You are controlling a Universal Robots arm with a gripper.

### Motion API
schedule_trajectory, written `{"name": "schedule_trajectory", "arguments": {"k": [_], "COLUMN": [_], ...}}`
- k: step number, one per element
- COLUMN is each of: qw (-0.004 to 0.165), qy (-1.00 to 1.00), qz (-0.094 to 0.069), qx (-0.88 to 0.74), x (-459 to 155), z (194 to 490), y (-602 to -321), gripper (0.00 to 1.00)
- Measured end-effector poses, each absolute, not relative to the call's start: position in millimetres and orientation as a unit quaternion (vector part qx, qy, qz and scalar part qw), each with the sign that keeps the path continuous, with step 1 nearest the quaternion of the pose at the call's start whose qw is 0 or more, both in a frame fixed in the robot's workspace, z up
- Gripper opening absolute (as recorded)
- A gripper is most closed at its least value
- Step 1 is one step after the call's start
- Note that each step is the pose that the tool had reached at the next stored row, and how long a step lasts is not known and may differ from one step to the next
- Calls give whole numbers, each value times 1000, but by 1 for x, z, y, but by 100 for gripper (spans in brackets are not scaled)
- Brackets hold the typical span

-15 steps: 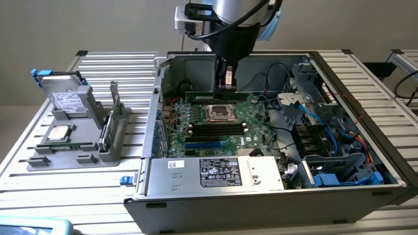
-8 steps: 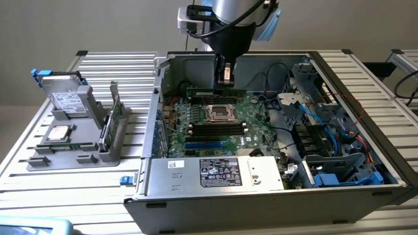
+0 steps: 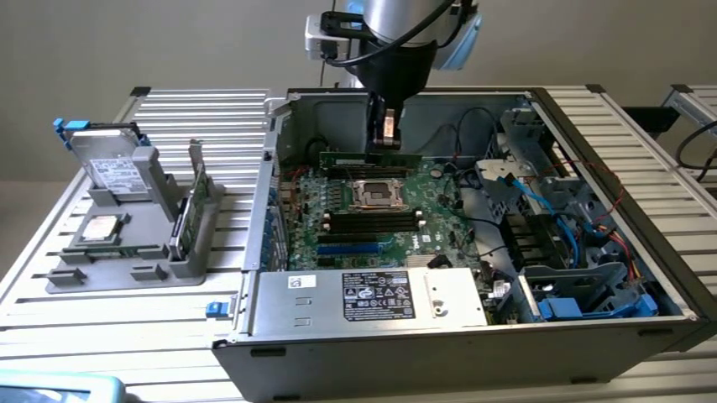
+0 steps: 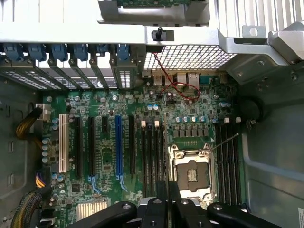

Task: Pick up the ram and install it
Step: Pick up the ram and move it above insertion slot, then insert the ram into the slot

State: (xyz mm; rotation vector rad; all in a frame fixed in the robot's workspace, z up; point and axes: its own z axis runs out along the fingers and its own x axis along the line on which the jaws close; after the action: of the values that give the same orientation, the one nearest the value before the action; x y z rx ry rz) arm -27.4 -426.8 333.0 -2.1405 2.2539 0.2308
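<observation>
Pincer (image 3: pixel 384 134) is closed nearly all the way, clamped on the top edge of the ram (image 3: pixel 371 157). The ram hangs level under the fingertips, gripped near its middle, long side running across the exterior view. The pincer points straight down inside the open case (image 3: pixel 280 151).

Directly under the ram is the motherboard (image 3: pixel 437 189), on the strip to the camera side of the CPU socket (image 3: pixel 378 195). The ram hangs well above that strip; its bottom edge is clear of the slots. The socket is just on the far side of the pincer. The near memory slots (image 3: pixel 371 222), a dark bank, are on the camera side of the socket, close under the pincer.

Wrist view: the pincer (image 4: pixel 167 209) looks down on the board with its fingers (image 4: pixel 159 204) close together. The CPU socket (image 4: pixel 192 174) is just beside the tips, with long dark memory slots (image 4: pixel 150 152) flanking it. Further off are a blue slot (image 4: pixel 118 142) and a white slot (image 4: pixel 62 142).

Well away from the pincer, along the near edge of the case, is the labelled power supply (image 3: pixel 375 295). To the exterior view's right of the pincer are the drive bays with blue cables (image 3: pixel 560 252).

Outside the case, well apart on the exterior view's left of the pincer, a grey tray (image 3: pixel 67 281) sits on the slatted table (image 3: pixel 112 336). It carries an upright green card (image 3: pixel 200 201), a drive (image 3: pixel 112 164) and a square silver chip (image 3: pixel 103 227).
</observation>
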Motion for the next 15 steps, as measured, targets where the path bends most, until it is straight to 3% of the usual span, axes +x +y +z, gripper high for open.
{"name": "schedule_trajectory", "arguments": {"k": [15], "qw": [12], "qy": [723], "qz": [74], "qx": [-687], "x": [-27], "z": [333], "y": [-427], "gripper": [13]}}
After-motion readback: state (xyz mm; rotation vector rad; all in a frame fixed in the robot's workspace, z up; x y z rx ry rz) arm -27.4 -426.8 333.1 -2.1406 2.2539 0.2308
